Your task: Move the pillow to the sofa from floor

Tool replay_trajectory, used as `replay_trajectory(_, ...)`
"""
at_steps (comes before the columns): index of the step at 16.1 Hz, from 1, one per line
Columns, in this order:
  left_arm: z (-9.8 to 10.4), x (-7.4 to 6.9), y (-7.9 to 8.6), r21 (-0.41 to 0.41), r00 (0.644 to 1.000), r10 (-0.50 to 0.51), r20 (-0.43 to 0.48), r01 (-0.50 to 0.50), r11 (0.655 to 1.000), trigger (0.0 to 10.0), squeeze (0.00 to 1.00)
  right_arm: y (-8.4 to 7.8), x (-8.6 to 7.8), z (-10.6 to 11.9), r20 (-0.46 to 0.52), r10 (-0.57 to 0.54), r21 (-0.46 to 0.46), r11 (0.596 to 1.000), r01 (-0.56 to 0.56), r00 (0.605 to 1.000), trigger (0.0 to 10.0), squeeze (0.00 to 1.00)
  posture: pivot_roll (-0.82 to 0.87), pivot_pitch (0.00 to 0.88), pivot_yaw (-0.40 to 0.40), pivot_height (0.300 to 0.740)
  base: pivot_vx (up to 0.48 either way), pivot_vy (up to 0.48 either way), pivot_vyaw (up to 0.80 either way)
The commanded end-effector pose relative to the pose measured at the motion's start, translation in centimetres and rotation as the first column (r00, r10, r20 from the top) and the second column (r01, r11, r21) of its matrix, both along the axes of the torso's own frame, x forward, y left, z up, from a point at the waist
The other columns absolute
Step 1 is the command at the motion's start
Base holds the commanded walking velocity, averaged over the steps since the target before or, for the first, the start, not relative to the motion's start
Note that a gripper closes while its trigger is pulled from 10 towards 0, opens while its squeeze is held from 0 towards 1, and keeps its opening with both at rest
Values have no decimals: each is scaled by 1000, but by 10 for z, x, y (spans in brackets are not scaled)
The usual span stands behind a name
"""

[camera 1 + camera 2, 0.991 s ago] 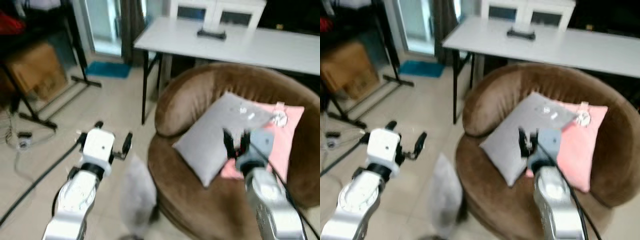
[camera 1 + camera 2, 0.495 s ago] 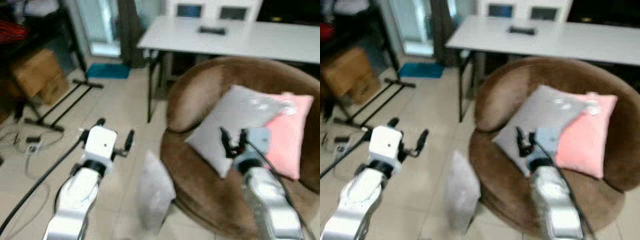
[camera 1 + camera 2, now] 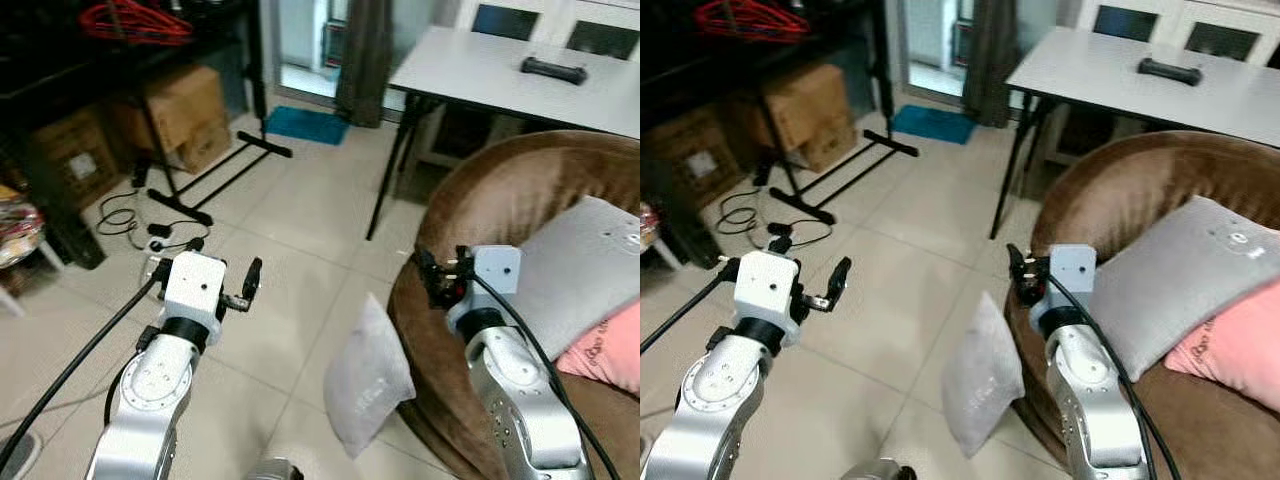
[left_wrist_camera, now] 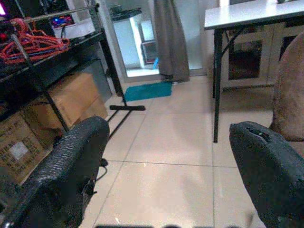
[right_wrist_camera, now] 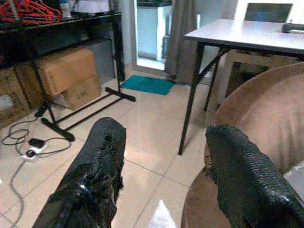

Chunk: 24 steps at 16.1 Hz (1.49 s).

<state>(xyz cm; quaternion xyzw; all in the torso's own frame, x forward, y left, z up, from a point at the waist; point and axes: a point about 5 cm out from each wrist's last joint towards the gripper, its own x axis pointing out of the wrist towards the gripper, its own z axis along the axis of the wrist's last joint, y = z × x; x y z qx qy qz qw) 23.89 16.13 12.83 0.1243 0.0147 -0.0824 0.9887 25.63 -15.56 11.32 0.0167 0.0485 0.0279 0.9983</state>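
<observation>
A light grey pillow (image 3: pixel 368 375) stands on edge on the tiled floor, leaning against the front of the round brown sofa (image 3: pixel 480 190). On the sofa seat lie a second grey pillow (image 3: pixel 580 270) and a pink one (image 3: pixel 610 355). My left gripper (image 3: pixel 222 265) hovers open over the bare tiles, left of the floor pillow and apart from it. My right gripper (image 3: pixel 440 275) is open at the sofa's front rim, above and right of the floor pillow. Both wrist views look out between wide-spread fingers (image 4: pixel 71 161) (image 5: pixel 99 161) with nothing held.
A white table (image 3: pixel 480 70) on black legs stands behind the sofa. At the left are cardboard boxes (image 3: pixel 175 110), a black rack with its floor bar (image 3: pixel 215 165) and loose cables (image 3: pixel 150 225). A teal mat (image 3: pixel 305 125) lies by the doorway.
The camera has swung left and pulled back, so the sofa sits further right and the floor pillow is sharper. Both grippers keep their open pose.
</observation>
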Motion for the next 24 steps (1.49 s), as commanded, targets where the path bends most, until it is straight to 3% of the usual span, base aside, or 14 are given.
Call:
replay_trajectory(1, 1, 3, -4, -17, 1000, -19, -1, 19, 1000, 10000, 0, -10, 1, -1, -7, -56, -8, 998, 56, 998, 10000, 0, 72, 0, -6, 740, 0, 0, 0)
replay_trajectory(24, 0, 7, -9, -22, 997, -82, -13, 81, 996, 10000, 0, -21, 1, -6, -4, -137, -17, 990, 137, 991, 10000, 0, 63, 0, 6, 740, 293, 0, 0)
